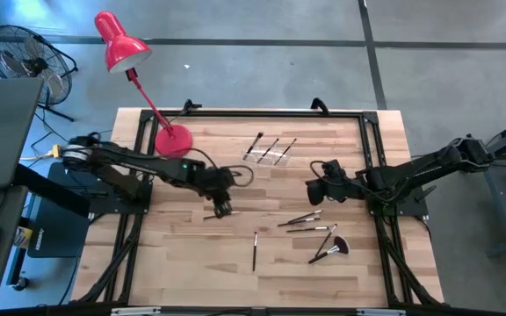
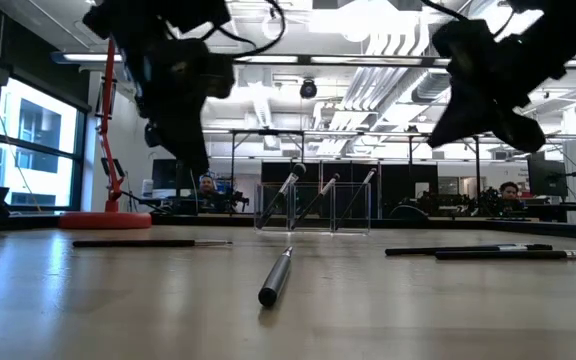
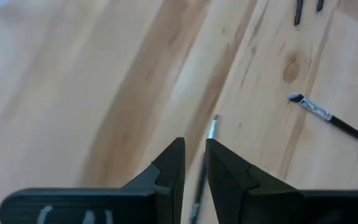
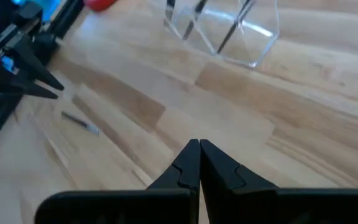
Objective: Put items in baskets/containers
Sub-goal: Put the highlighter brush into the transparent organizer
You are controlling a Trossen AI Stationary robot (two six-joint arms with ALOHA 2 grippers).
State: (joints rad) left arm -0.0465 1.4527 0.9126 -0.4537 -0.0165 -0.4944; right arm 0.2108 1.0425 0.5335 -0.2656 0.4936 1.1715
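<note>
The surface (image 1: 200,254) is pale butcher-block wood in a black frame, set on a grey concrete floor; seen level across it, the room behind is an open workshop with ceiling ducts, strip lights, windows at one side and people seated at desks in the distance. A red desk lamp (image 1: 123,42) stands with its round base near the far left corner, and a black floor fan (image 1: 26,54) sits off the surface beyond it. The clear holder (image 1: 271,155) stands toward the far middle with three brushes leaning in it. A loose cluster of brushes (image 1: 310,224) lies at the right front, the fan brush (image 1: 330,249) among them, and a single brush (image 1: 255,250) lies nearer the centre. The left gripper (image 1: 221,209) hangs over the middle of the surface, its fingers slightly open above a thin brush (image 3: 205,162) that lies on the wood. The right gripper (image 1: 313,191) hovers just right of centre, above the cluster, with its fingers pressed together on nothing. Nothing lies between either gripper and the holder.
</note>
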